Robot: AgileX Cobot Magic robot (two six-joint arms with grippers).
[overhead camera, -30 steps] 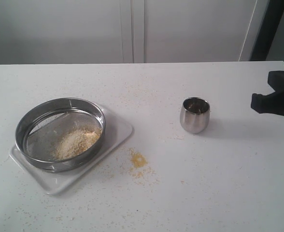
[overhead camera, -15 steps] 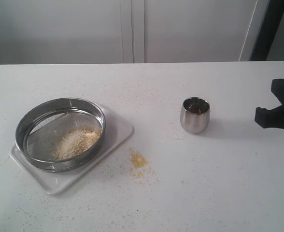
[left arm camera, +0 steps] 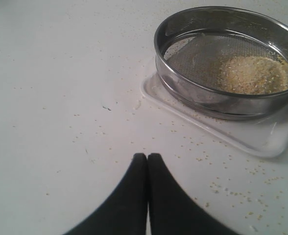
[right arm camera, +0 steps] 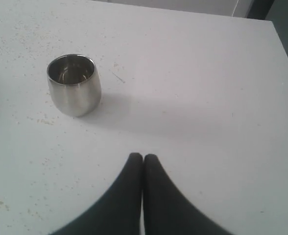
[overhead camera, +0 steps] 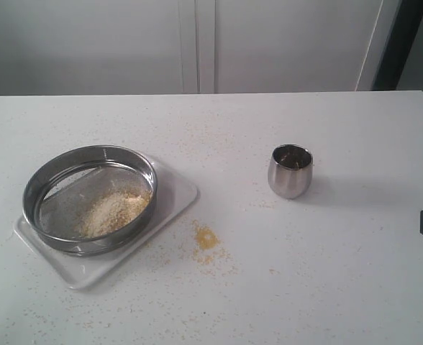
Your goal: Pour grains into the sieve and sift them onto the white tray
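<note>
The pouring step looked finished, and the sifting was the step in hand or close to over. The wide round steel sieve with its grey mesh bottom (overhead camera: 96,152) sat on the flat white rectangular tray (overhead camera: 177,192), reaching almost to the tray's edges. The grains (overhead camera: 114,210) lay in a low, pale beige heap on the mesh, against the wall of the sieve on the side towards the small rounded steel cup (overhead camera: 290,172). That cup stood upright, well apart from the sieve, and seemed empty.

What had dropped through to the tray under the sieve could not be made out. A small golden-yellow patch of spilled granules (overhead camera: 205,237) lay on the white table (overhead camera: 341,273), just beside the tray corner nearest the cup, with thin scatter all round the sieve.

The left gripper (left arm camera: 147,156) hung near the sieve with its jaws pressed together and nothing between them. The right gripper (right arm camera: 143,156), on the far side of the cup from the sieve, was likewise closed and empty.

If more sifting were wanted, the left jaws would need to part, take the sieve's rim (left arm camera: 222,100) and shake it gently above the tray so that no more spilled over.
</note>
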